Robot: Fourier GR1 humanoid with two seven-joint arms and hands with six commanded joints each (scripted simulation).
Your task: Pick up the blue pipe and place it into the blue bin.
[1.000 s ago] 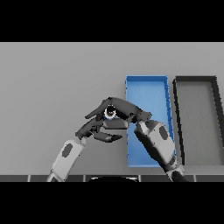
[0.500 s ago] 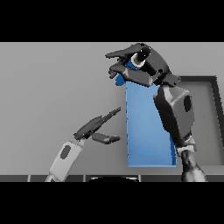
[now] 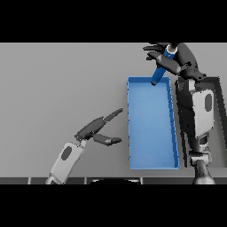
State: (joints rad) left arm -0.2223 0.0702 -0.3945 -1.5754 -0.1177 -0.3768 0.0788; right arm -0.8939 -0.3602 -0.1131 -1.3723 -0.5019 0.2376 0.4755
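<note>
The blue pipe (image 3: 159,71) hangs tilted in my right hand (image 3: 176,57), whose fingers are curled round its upper end. Its lower end hovers over the far edge of the blue bin (image 3: 150,128), a long open tray in the right half of the table. My right forearm stands upright over the dark grey bin and hides part of it. My left hand (image 3: 95,129) rests open to the left of the bin, fingers straight and pointing toward it, holding nothing.
A dark grey bin (image 3: 220,115) lies to the right of the blue one, mostly hidden behind my right arm. Grey tabletop (image 3: 57,88) spreads to the left and behind.
My right hand has carried the pipe up and to the right, from beside the bin's left wall to above its far edge. The left hand has stayed low and let its fingers straighten.
</note>
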